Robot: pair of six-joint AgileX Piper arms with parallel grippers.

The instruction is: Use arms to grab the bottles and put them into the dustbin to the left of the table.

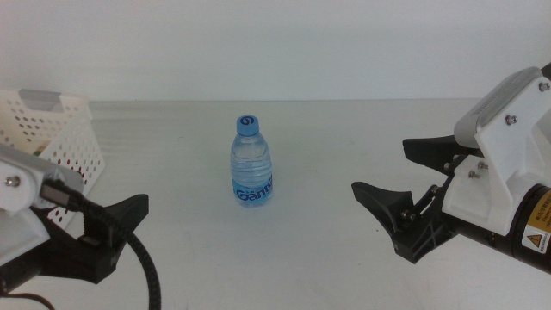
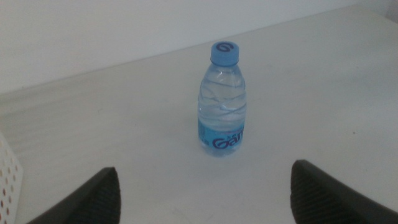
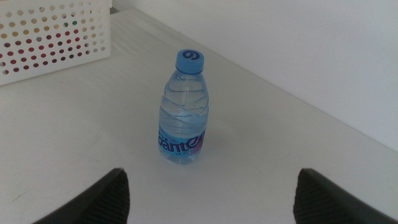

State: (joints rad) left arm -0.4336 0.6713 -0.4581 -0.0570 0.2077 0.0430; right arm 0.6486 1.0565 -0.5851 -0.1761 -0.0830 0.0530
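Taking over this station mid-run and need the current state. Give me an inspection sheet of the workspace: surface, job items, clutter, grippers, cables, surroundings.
Surface: off-white table, no spills seen.
Job's things: one water bottle with a blue cap stands upright mid-table, untouched. The white perforated dustbin sits at the table's left side; red and other colours show through its holes, contents not identifiable.
Clutter: nothing seen.
Grippers: left gripper low at the left and right gripper at the right, both open, both empty, each apart from the bottle.
Cables: black cable loops from the left arm near the bottom edge.
Surroundings: plain white wall behind the table.
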